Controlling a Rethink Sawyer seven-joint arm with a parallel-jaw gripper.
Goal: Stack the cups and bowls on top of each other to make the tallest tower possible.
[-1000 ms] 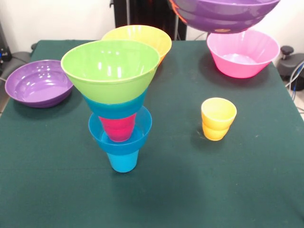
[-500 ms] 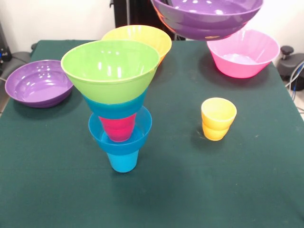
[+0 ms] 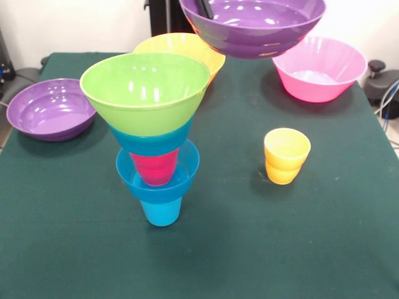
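The tower stands on the green table: a blue cup (image 3: 161, 210) lowest, then a small blue bowl (image 3: 158, 180), a red cup (image 3: 154, 167), a second blue bowl (image 3: 149, 140) and a lime green bowl (image 3: 144, 87) on top. A purple bowl (image 3: 252, 28) hangs in the air at the top, up and to the right of the green bowl. My gripper (image 3: 202, 8) shows only as a dark finger at that bowl's left rim and holds it. A yellow cup (image 3: 286, 156) stands alone to the right.
A yellow bowl (image 3: 187, 48) sits just behind the tower. A pink bowl (image 3: 319, 70) is at the back right, partly behind the held bowl. A second purple bowl (image 3: 50, 109) lies at the left edge of the table (image 3: 262, 249).
The held purple bowl has moved left and slightly down, from above the pink bowl towards the tower. Nothing on the table has moved.
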